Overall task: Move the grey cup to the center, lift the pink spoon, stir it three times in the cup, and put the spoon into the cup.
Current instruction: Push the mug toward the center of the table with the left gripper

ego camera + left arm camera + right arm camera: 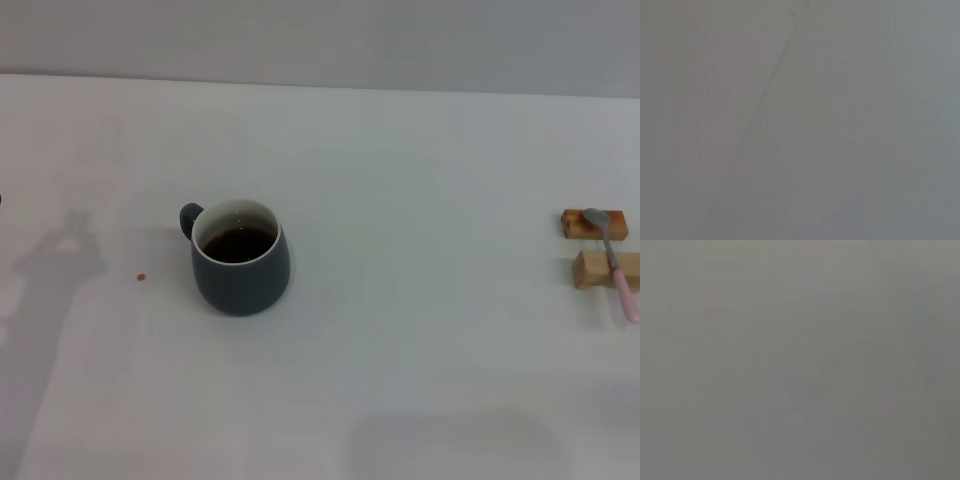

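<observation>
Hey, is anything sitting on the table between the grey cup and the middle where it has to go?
Nothing visible does. The grey cup stands left of center on the table, with bare surface to its right. The pink spoon lies on two wooden blocks at the far right. Neither gripper is in view.

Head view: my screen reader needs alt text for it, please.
A grey cup of dark liquid stands left of centre on a white table. At the far right, a pink spoon rests across two wooden blocks. No gripper shows.
</observation>
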Robot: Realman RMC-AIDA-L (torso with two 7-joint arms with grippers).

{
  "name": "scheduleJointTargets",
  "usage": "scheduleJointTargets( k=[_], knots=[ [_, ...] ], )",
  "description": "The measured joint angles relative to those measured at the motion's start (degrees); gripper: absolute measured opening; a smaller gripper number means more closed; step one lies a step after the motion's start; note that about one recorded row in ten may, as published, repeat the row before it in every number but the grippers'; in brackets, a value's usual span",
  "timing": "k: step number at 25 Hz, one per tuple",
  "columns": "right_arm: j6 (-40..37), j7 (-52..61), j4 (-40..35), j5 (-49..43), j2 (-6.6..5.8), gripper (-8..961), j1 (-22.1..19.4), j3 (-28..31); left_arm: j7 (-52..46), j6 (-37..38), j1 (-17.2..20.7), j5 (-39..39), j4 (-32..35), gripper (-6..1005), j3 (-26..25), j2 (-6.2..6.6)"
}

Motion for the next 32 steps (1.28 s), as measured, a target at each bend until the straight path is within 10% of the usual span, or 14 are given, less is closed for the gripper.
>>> scheduleJointTargets(
  k=[28,32],
  knots=[
    [3.1,0.5,0.4,-0.2,0.04,481,-0.1,0.6,-3.2,-6.7,-5.2,3.2,2.4,-1,0.5,1.32],
    [3.8,0.8,0.4,-0.1,0.04,481,-0.3,0.6,-6.1,-10.8,-11.0,11.1,3.8,1,0.7,4.32]
  ],
)
